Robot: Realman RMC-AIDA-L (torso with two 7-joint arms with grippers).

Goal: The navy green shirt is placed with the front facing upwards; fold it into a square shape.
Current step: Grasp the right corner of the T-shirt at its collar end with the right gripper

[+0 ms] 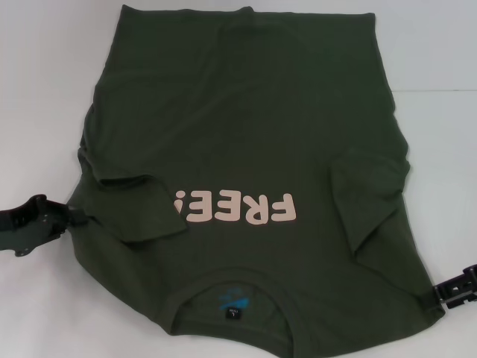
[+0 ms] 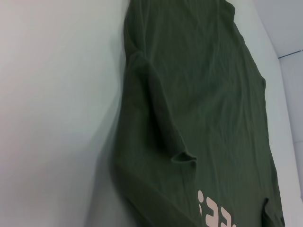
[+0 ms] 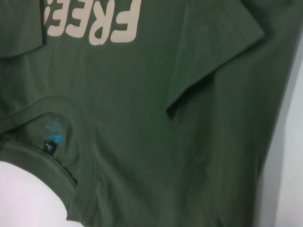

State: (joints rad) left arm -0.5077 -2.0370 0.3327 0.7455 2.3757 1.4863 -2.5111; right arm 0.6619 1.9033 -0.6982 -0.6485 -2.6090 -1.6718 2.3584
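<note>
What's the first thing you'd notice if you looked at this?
A big navy green shirt spread flat over the white table, both sleeves folded inward. Pale pink "FREE!" lettering shows upside down near the collar, closest to the robot. The black left tool and right tool sit at the shirt's edges.

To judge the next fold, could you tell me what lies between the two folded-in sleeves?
In the head view, the navy green shirt shows its pale pink FREE! lettering between the left sleeve and the right sleeve; nothing else lies there.

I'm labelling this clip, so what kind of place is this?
Probably a robot lab's folding bench: a plain white table, one navy green shirt spread flat, the left gripper and right gripper at its edges.
</note>
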